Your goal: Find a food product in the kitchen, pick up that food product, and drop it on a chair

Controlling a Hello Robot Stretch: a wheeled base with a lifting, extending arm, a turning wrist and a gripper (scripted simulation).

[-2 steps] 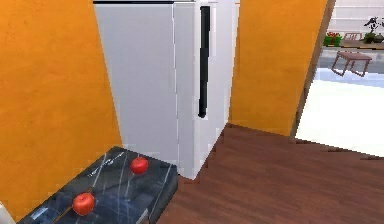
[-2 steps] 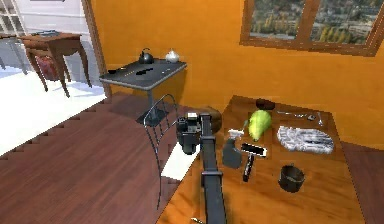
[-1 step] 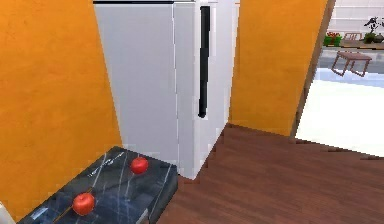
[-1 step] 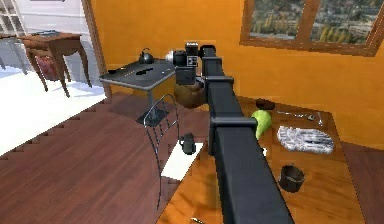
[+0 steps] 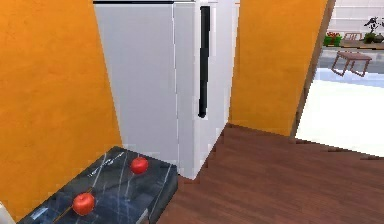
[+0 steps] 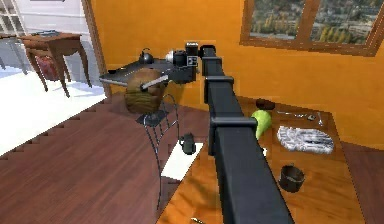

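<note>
Facing a white fridge (image 5: 165,75) between orange walls in the forward view, with two red round fruits (image 5: 139,165) on a dark counter (image 5: 110,190) low at that view's left: food left untouched, likely spare candidates for the task. Looking along the dark arm (image 6: 230,140) in the arm side view to the claw (image 6: 152,84), with a brown round lump (image 6: 140,100), probably the chosen food, right at the fingertips. Impossible to judge the claw's set from here, or any hold on the lump, given a dark table (image 6: 120,72) directly behind. Apparently poised just above a wire chair (image 6: 160,122), seemingly lined up so for the drop. Well back from the claw, beside the arm on a wooden tabletop (image 6: 330,170): a green fruit (image 6: 262,122) and a dark cup (image 6: 291,178), apparently set aside and no part of this step.
</note>
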